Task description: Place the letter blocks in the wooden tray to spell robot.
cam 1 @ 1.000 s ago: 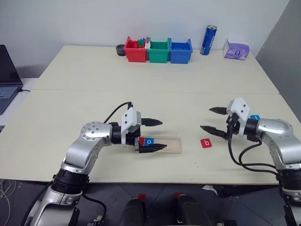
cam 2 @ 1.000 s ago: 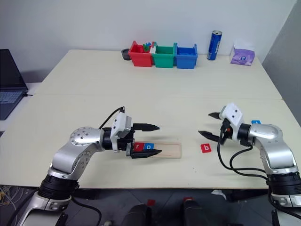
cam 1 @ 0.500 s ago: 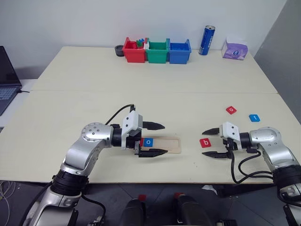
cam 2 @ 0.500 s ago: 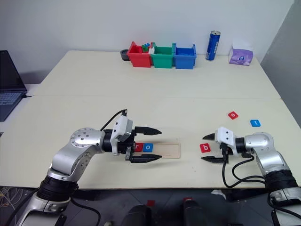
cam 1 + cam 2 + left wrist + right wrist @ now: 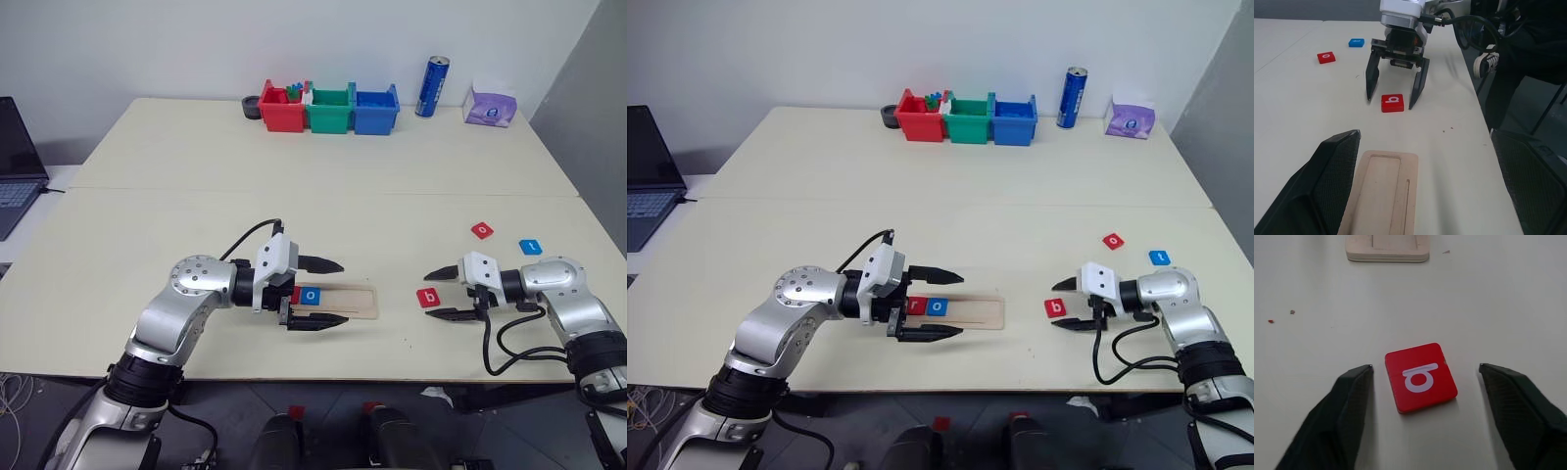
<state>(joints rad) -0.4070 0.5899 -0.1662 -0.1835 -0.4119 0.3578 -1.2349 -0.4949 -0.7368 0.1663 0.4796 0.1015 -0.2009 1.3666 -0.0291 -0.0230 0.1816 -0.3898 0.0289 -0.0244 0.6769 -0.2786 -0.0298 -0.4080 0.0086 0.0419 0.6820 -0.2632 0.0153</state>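
Two letter blocks, a red one [image 5: 916,305] and a blue o [image 5: 937,305], sit in the wooden tray [image 5: 982,311] at lower centre; my left tool [image 5: 942,303] is spread around them. My right tool [image 5: 443,293] straddles the red b [image 5: 428,298] to the tray's right, spread, not yet pinching. The red o [image 5: 481,230] and blue t [image 5: 530,247] wait on the table [image 5: 323,166] at right

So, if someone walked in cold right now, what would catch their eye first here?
Probably the right gripper, open, with its fingers either side of the red b block lying flat on the table. Next, the left gripper, open over the wooden tray, which holds a red block and a blue o block. Far off, the red, green and blue bins.
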